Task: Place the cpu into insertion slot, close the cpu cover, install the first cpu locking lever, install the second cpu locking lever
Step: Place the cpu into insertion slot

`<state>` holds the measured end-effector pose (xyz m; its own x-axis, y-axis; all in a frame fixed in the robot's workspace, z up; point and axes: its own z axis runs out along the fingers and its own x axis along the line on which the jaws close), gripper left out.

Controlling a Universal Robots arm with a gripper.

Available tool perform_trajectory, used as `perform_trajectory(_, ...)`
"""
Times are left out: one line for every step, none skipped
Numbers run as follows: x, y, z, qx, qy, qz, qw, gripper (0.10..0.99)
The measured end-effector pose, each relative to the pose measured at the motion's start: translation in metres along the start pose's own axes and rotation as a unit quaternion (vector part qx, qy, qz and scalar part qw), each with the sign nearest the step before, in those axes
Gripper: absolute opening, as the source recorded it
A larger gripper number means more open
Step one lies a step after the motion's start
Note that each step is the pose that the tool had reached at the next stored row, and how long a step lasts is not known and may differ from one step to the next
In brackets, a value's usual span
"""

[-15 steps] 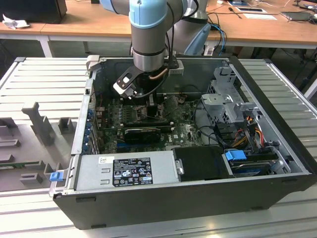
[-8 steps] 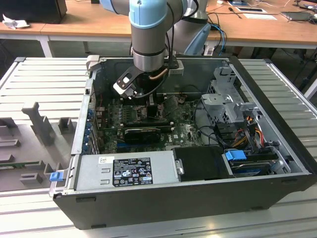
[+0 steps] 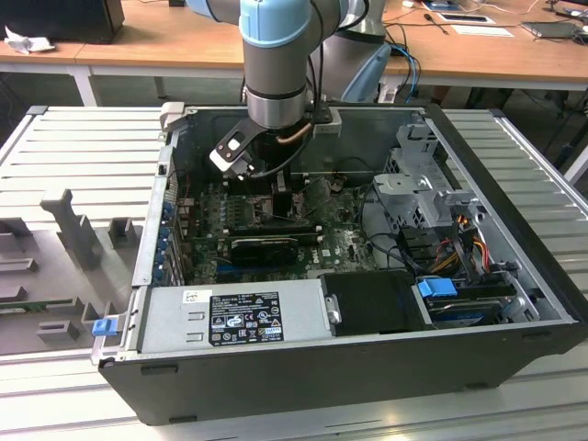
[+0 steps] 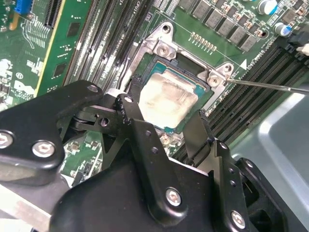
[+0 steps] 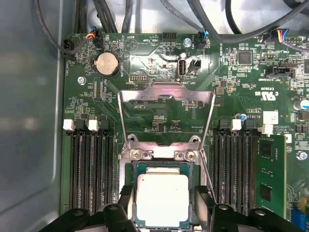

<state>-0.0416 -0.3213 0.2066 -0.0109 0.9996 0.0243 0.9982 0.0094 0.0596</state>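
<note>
Closest to the lens in the second wrist view is the black gripper (image 4: pixel 161 111), astride the cpu (image 4: pixel 169 101). It is open, not clamped on the chip's edges. The cpu lies in the insertion slot (image 5: pixel 164 163), pale metal top upward, and its green rim shows evenly along the sides on view. It looks flat and square to the slot frame.

The cpu cover (image 5: pixel 166 92) is not closed. In the first wrist view it stands swung back on its hinge, on the side of the slot away from the gripper. A thin locking lever (image 4: pixel 270 85) runs out from one corner of the socket bracket and appears unlatched.

In the exterior view the arm reaches straight down into the open computer case (image 3: pixel 367 367), which lies on the slatted bench (image 3: pixel 73 147). The gripper (image 3: pixel 276 197) is low over the board, towards the far wall.

I judge the step in hand to be seating the chip. Doing it well means no sideways force, because the pin field beneath bends easily. The chip should rest under its own weight, level on all four sides, with no corner riding on the frame. Any let-go should be even on both sides, and any lift plumb, so the chip is not dragged. The raised cover and the free lever are near, so movement is best kept small.
</note>
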Motion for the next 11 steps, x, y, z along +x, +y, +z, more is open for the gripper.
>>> perform_trajectory(0.0, 0.0, -0.0005, 0.0, 0.0, 0.0, 1.0, 0.616)
perform_trajectory(0.0001, 0.0001, -0.0024, 0.0, 0.0, 0.0, 1.0, 0.616)
perform_trajectory(0.0001, 0.0002, -0.004, 0.0, 0.0, 0.0, 1.0, 0.616)
perform_trajectory(0.0001, 0.0003, -0.0047, 0.0, 0.0, 0.0, 1.0, 0.616)
perform_trajectory(0.0001, 0.0003, -0.0054, 0.0, 0.0, 0.0, 1.0, 0.616)
perform_trajectory(0.0001, 0.0003, -0.0059, 0.0, 0.0, 0.0, 1.0, 0.616)
perform_trajectory(0.0002, 0.0004, -0.006, 0.0, 0.0, 0.0, 1.0, 0.6)
perform_trajectory(0.0002, 0.0004, -0.006, -0.0001, -0.0001, 0.0, 1.0, 0.533)
perform_trajectory(0.0002, 0.0004, -0.0062, -0.0001, -0.0002, 0.0, 1.0, 0.467)
perform_trajectory(0.0001, 0.0004, -0.0066, 0.0, -0.0003, 0.0, 1.0, 0.408)
perform_trajectory(0.0001, 0.0004, -0.0069, 0.0001, -0.0004, 0.0, 1.0, 0.349)
